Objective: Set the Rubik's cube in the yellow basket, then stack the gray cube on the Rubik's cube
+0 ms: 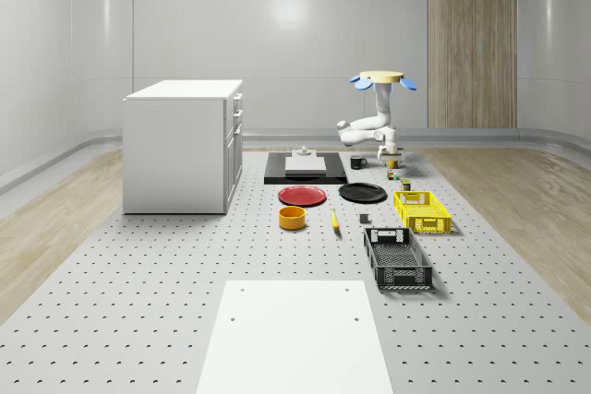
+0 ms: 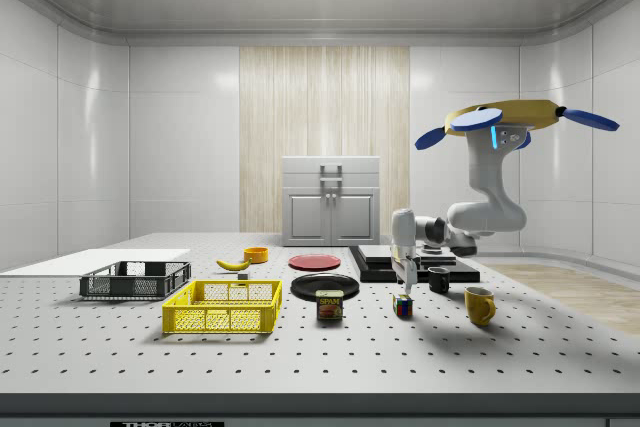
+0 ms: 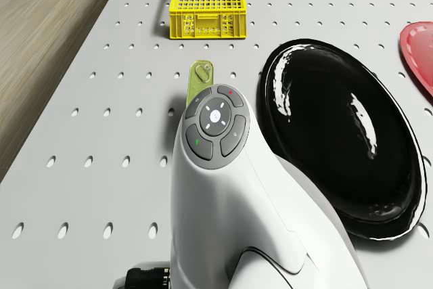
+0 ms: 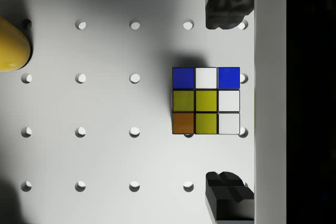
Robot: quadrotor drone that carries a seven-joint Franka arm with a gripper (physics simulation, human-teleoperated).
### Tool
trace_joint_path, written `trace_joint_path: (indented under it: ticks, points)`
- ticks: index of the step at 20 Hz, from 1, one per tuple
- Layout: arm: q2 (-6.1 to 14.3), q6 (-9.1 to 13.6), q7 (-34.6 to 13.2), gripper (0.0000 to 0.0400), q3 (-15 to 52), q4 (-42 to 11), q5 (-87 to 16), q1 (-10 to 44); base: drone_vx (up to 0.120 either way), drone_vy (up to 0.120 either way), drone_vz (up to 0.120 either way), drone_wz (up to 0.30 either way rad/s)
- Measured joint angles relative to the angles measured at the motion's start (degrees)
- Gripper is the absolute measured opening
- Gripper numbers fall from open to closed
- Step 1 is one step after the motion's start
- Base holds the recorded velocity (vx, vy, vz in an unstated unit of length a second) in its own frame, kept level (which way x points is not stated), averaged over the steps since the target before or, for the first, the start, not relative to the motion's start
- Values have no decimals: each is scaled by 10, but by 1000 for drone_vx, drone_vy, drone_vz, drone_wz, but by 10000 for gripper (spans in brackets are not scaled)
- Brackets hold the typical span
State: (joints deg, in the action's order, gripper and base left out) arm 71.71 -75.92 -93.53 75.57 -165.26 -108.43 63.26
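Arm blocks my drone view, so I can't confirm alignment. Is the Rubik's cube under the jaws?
Observer: Yes. In the wrist view the Rubik's cube sits between the open jaws, with a gap on each side.
Operator: Height?
Observer: In the side view the jaws appear to hang just above the cube's top, not yet around it. The cube rests on the table.
Operator: Drone?
Observer: The drone hovers clear of the table, roughly above the yellow mug.
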Motion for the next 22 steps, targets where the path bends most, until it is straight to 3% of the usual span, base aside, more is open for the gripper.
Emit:
trace_joint_path:
  ticks: [9,22]
  points:
    - [28,-38,1,400,-34,7,-26,1,0,0,-18,0]
    - [50,-77,-1,400,-68,32,-56,22,0,0,0,0]
